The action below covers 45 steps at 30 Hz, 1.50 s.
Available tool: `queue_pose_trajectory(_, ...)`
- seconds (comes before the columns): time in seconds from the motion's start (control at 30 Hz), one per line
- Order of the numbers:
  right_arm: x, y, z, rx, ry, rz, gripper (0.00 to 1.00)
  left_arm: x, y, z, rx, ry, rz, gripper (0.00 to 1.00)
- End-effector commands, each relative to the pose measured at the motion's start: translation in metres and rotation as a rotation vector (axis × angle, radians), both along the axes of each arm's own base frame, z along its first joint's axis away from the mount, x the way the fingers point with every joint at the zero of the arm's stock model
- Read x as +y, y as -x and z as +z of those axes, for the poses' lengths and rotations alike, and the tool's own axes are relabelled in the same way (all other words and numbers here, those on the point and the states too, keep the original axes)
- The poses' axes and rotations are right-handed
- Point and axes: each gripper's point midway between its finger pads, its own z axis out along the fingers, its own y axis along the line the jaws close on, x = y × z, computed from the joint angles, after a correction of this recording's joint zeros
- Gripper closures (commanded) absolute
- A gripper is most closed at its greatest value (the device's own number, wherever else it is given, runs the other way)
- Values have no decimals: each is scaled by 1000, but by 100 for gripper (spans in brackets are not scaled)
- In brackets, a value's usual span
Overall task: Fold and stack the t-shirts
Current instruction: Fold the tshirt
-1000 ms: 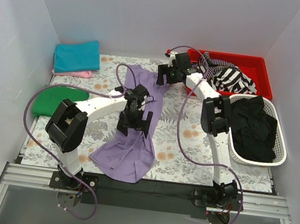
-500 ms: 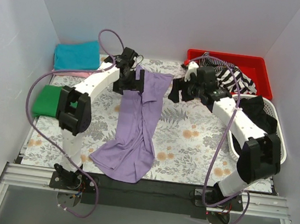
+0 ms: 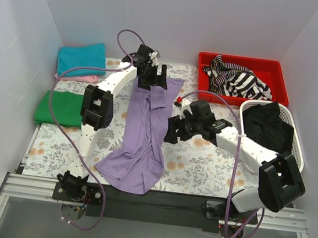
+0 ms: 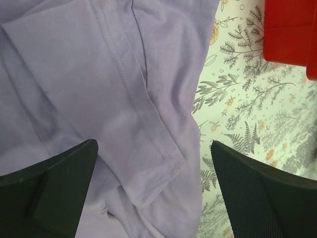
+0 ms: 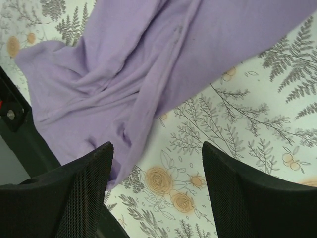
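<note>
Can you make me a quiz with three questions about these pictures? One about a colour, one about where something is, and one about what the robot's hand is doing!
1. What colour is the unfolded t-shirt?
A) lavender-purple
B) yellow
C) orange

2. Where is the striped cloth?
A) hanging on the wall
B) in the red bin
C) under a chair

3. The left gripper has its jaws:
A) shut on cloth
B) hidden
C) open above the t-shirt

Answers:
1 A, it looks purple in every view.
2 B, it lies heaped inside the bin.
3 C, the left wrist view shows both jaws apart with the shirt beneath them.
</note>
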Motion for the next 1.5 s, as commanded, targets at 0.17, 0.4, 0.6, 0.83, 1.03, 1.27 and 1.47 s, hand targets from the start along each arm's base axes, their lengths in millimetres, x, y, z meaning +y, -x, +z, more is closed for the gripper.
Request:
queue_pose_trajectory(0.17,29,33,-3,69,-77,88,22,-18,-4,-24,41,168,-92,2)
queue_pose_trajectory(0.4,54,99,-8,185,-121,277,22,4,-28,-47,38,161,-35,2)
queue_pose_trajectory(0.6,45,110,-18,193,-4,179,24,38,-39,-65,62,144,14,2)
queue_pose_trajectory(0.83,21,113,-20,156,178,52,27,48,-56,-61,27,180,42,2)
queue_pose_trajectory(1.03,39,131,-27,115,309,121,41,49,-62,-61,22,178,84,2)
queue_pose_trajectory(1.27,47,114,-41,7,420,103,40,60,-69,-63,-3,130,124,2)
queue_pose_trajectory(1.47,47,102,-65,-50,511,84,41,58,-67,-66,12,150,122,2)
